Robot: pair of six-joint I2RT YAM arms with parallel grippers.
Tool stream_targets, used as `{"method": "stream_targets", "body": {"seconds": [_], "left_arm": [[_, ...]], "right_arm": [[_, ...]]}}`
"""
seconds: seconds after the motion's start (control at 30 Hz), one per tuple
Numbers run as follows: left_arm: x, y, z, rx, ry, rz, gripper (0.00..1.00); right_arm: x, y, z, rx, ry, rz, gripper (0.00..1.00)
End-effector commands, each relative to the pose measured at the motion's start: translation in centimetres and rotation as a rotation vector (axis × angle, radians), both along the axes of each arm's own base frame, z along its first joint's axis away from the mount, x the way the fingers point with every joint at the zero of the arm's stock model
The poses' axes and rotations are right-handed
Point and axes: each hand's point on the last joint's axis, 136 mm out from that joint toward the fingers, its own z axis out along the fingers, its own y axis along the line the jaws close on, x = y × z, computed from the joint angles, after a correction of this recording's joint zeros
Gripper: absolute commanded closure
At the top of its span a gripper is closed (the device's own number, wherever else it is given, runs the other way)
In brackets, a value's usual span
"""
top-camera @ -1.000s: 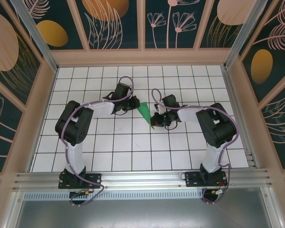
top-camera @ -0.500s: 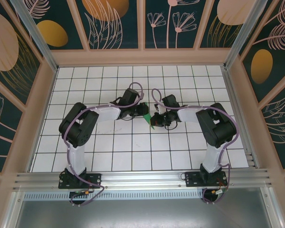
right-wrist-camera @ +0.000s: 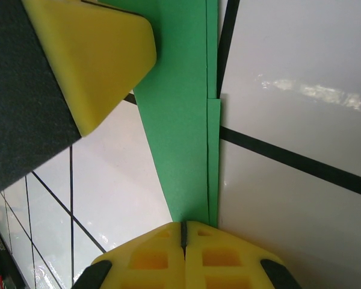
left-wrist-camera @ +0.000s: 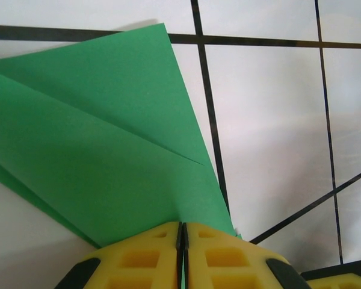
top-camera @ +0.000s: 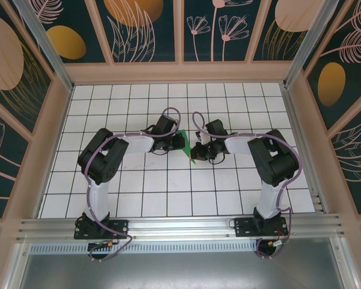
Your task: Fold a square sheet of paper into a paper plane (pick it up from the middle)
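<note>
Green and creased into a narrow pointed wedge, the sheet of paper (left-wrist-camera: 108, 156) sits at the middle of the white gridded surface (top-camera: 168, 180). The left fingers (left-wrist-camera: 141, 256) lower toward its wider far end. The right fingers (right-wrist-camera: 144, 256) pinch the narrow near end (only this pair closed on paper). Folding looks midway; the next crease calls for one end held steady.

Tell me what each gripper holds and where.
The folded green paper: left gripper, still empty, lowers toward its wide end, right gripper pinches its narrow end.
</note>
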Motion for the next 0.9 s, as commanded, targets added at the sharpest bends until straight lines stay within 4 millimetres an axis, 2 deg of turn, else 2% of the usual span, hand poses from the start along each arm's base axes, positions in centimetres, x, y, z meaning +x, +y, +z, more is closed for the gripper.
{"method": "stream_targets", "body": {"seconds": [0.0, 0.33, 0.6, 0.87], "left_arm": [[2.0, 2.4, -0.8, 0.056, -0.007, 0.065, 0.86], [5.2, 5.8, -1.5, 0.091, -0.012, 0.122, 0.86], [6.9, 8.3, -2.9, 0.174, -0.01, 0.147, 0.86], [8.9, 10.9, -2.4, 0.219, -0.035, 0.194, 0.86]], "right_arm": [[-5.2, -6.3, -8.0, -0.34, 0.216, -0.05, 0.97], [-5.5, -6.6, -8.4, -0.353, 0.228, -0.048, 0.98], [-5.8, -6.8, -8.5, -0.357, 0.232, -0.05, 0.98], [-6.2, -7.0, -8.7, -0.359, 0.24, -0.055, 0.98]]}}
